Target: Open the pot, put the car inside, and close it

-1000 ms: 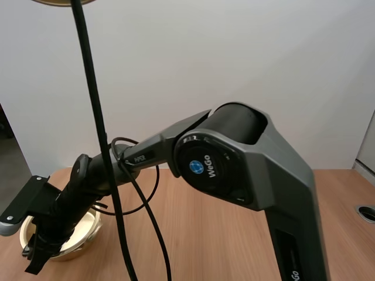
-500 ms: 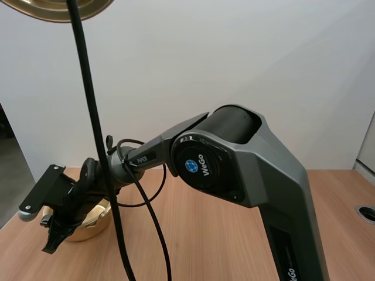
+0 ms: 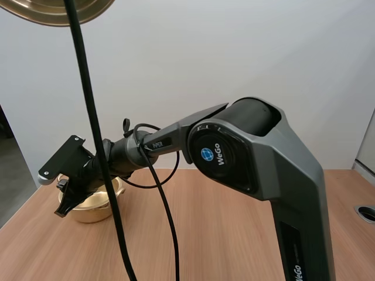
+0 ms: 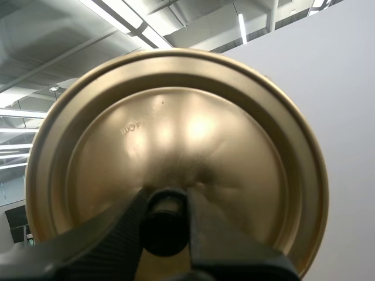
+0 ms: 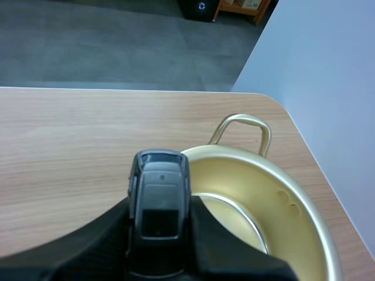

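Note:
The gold pot [image 3: 96, 206] stands open at the table's far left, its handle [image 5: 241, 132] toward the table's rounded corner. My right gripper [image 3: 65, 204] hangs at the pot's left rim, shut on a small black toy car [image 5: 158, 208]. In the right wrist view the car sits just beside the pot's [image 5: 258, 199] near rim, above the wood. The gold lid [image 3: 55, 9] is held high at the top left of the high view. My left gripper [image 4: 166, 225] is shut on the lid's [image 4: 176, 134] black knob, pinched between both fingers.
The wooden table [image 3: 211, 246] stretches to the right of the pot, and my right arm's big grey link [image 3: 275, 193] reaches across it. A round cable hole [image 3: 366, 212] lies at the right edge. The table's edge and corner [image 5: 275, 102] run close behind the pot.
My right gripper has lifted and moved from in front of the pot to its left rim, still holding the car. The lid has dropped a little further into the high view.

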`<action>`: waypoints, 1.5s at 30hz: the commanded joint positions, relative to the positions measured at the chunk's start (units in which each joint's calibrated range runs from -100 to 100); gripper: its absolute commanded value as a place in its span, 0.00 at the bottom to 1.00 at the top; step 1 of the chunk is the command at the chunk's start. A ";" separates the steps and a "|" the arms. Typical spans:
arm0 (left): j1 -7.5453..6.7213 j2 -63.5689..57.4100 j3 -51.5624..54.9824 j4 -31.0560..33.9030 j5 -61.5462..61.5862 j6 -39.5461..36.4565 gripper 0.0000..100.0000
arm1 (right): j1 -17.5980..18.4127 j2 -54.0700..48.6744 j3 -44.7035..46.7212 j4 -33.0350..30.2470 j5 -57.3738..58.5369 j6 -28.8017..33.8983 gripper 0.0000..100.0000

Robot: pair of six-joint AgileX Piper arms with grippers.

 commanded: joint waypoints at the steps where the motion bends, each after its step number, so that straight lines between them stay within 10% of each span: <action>1: -0.03 -0.02 -0.04 0.09 0.01 0.04 0.00 | -0.01 1.52 -2.16 -0.27 -2.88 -0.26 0.00; 14: -0.03 -0.02 -0.04 2.64 1.98 0.04 0.00 | -4.21 9.52 -7.94 -4.99 -3.43 -0.26 0.04; 20: -0.03 -0.02 -0.04 2.64 1.98 0.04 0.00 | -4.38 9.52 -7.94 -4.24 -3.18 1.19 0.85; 25: -0.03 0.11 -0.04 3.36 2.93 0.13 0.00 | -4.68 8.10 -7.94 -4.24 0.63 1.40 0.65; 29: -0.03 2.70 0.86 9.45 6.23 -3.50 0.00 | -6.32 3.76 -7.54 -5.53 4.25 6.00 0.03; 35: -0.03 9.11 6.76 25.78 8.56 -16.21 0.00 | -12.18 -6.64 -6.68 -10.97 9.17 14.19 0.00; 45: -0.03 33.32 19.65 22.67 16.39 -11.81 0.00 | -28.38 -27.53 -6.68 -12.07 27.46 18.10 0.00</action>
